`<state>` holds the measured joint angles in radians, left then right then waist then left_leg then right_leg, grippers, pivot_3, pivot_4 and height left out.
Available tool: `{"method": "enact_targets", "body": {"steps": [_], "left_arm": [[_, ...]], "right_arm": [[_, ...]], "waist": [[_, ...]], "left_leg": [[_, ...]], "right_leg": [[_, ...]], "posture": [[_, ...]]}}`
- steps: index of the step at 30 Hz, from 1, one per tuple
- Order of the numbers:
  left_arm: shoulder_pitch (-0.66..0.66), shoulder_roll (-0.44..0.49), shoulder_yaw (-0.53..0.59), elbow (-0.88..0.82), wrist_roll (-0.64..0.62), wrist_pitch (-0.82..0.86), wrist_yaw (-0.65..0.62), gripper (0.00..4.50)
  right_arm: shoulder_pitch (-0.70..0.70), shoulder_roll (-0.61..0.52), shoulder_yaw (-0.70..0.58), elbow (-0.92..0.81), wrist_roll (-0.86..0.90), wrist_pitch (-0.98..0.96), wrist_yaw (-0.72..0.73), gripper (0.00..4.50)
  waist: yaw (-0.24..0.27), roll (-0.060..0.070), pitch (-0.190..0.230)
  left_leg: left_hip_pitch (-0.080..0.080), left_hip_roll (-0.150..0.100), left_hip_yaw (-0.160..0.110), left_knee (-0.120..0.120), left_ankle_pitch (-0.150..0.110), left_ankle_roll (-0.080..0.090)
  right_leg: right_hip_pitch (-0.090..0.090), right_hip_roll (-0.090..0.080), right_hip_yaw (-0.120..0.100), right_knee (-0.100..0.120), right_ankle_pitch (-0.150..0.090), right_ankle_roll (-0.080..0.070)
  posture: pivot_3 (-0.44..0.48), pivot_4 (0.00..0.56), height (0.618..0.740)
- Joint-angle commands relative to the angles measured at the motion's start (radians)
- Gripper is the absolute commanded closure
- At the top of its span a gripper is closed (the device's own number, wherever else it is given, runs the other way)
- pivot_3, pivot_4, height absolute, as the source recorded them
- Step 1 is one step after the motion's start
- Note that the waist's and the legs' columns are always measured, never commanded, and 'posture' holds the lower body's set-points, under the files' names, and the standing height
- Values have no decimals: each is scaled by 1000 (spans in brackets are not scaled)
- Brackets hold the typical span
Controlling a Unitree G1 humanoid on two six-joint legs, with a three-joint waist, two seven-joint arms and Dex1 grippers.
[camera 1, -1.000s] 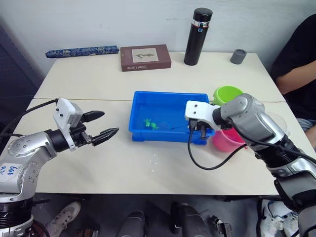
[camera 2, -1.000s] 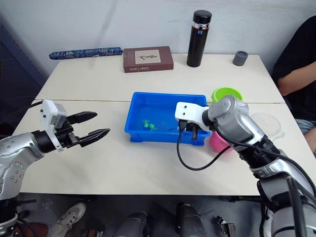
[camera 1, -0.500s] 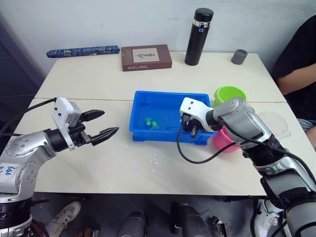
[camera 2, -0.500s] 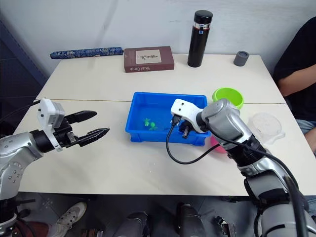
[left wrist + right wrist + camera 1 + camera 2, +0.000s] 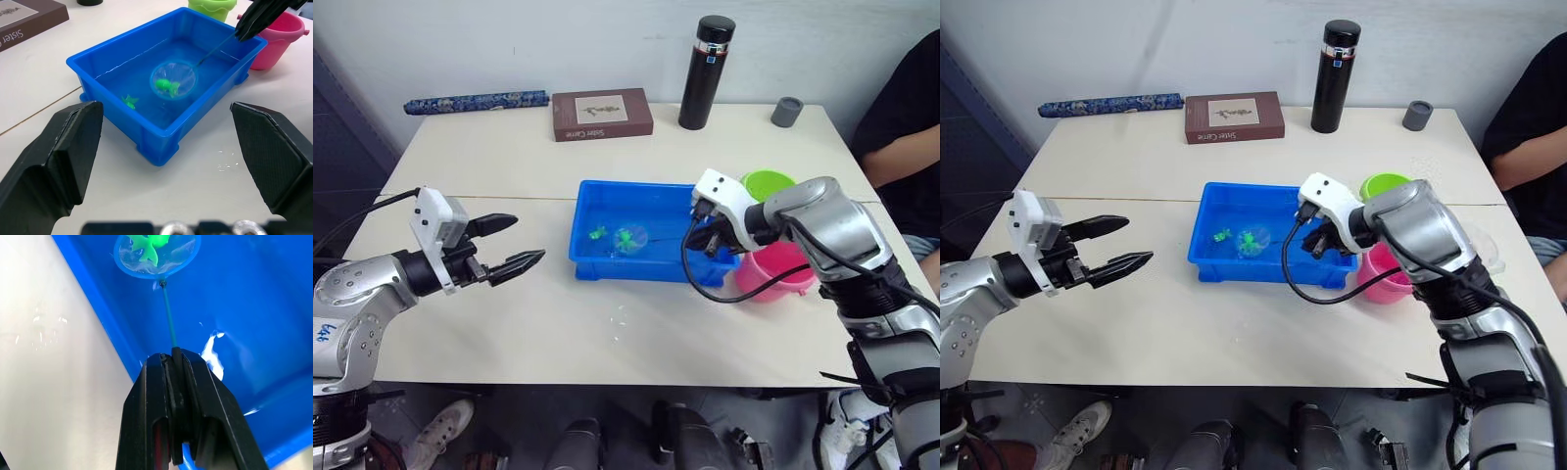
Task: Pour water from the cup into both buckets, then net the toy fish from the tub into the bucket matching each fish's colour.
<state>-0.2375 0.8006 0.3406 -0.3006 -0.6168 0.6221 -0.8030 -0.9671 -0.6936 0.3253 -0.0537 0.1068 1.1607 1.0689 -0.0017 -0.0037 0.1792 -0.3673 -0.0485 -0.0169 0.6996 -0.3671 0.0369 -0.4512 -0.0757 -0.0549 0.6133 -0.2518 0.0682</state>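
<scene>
The net (image 5: 629, 238), with 1 green fish (image 5: 167, 86) in it, is clamped in the right gripper (image 5: 709, 239) over the tub (image 5: 597, 262); the green bucket (image 5: 765, 183) lies at 2 o'clock. Left gripper (image 5: 512, 246): jaws apart.

Pale wall (image 5: 558, 39) — two cream tables (image 5: 509, 147) pushed together.

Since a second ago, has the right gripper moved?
Yes. The right gripper has risen a little over the blue tub's right end.
</scene>
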Motion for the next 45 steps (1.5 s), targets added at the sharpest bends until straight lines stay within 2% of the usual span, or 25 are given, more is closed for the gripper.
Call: {"method": "enact_targets", "body": {"steps": [1, 10, 14, 22, 26, 30, 37, 45], "left_arm": [[-37, 14, -10, 14, 10, -38, -24, 28], [-197, -4, -119, 149, 55, -113, -97, 28], [-262, -22, -159, 205, 78, -139, -110, 28], [-340, -71, -212, 276, 116, -174, -126, 28], [-392, -94, -234, 322, 135, -199, -144, 28], [-444, -119, -258, 368, 156, -226, -166, 28], [-452, -120, -259, 387, 165, -239, -184, 28], [-451, -123, -258, 398, 174, -244, -195, 28]], "right_arm": [[-2, -38, -80, -49, 45, -13, -13, 4500], [105, -224, -290, -66, 136, -86, -12, 4500], [160, -308, -391, -14, 140, -105, -48, 4500], [273, -390, -511, 82, 118, -175, -142, 4500], [291, -388, -509, 111, 103, -227, -194, 4500], [324, -375, -444, 112, 14, -361, -287, 4500], [431, -430, -359, 56, -180, -646, -387, 4500], [559, -480, -311, 14, -459, -988, -568, 4500]], "waist": [[0, 0, 0], [10, 0, 0], [11, 0, 0], [7, 0, 0], [9, 0, 0], [8, 0, 0], [8, 0, 0], [7, 0, 0]], "left_leg": [[0, 0, 0, 0, 0, 0], [-1, -1, 0, 0, 0, 0], [-1, -1, 0, 0, 0, 0], [-1, -1, 1, 0, 0, 0], [0, -1, 2, 1, 0, 0], [0, -1, 2, 0, 0, 0], [-1, -1, 3, 0, 1, 0], [-1, -1, 5, 1, 1, -1]], "right_leg": [[0, 0, 0, 0, 0, 0], [0, -1, 0, 0, 0, 0], [0, -1, 0, 0, 0, 0], [0, -1, 0, 1, 0, 0], [-1, -1, 1, 2, 0, 0], [-1, -1, 1, 2, 0, 0], [-3, -1, 2, 4, 0, 0], [-4, -1, 3, 5, 0, 0]], "posture": [[0, 150, 739], [0, 150, 739], [0, 150, 739], [0, 150, 739], [0, 150, 739], [0, 150, 739], [0, 150, 739], [0, 150, 739]]}}
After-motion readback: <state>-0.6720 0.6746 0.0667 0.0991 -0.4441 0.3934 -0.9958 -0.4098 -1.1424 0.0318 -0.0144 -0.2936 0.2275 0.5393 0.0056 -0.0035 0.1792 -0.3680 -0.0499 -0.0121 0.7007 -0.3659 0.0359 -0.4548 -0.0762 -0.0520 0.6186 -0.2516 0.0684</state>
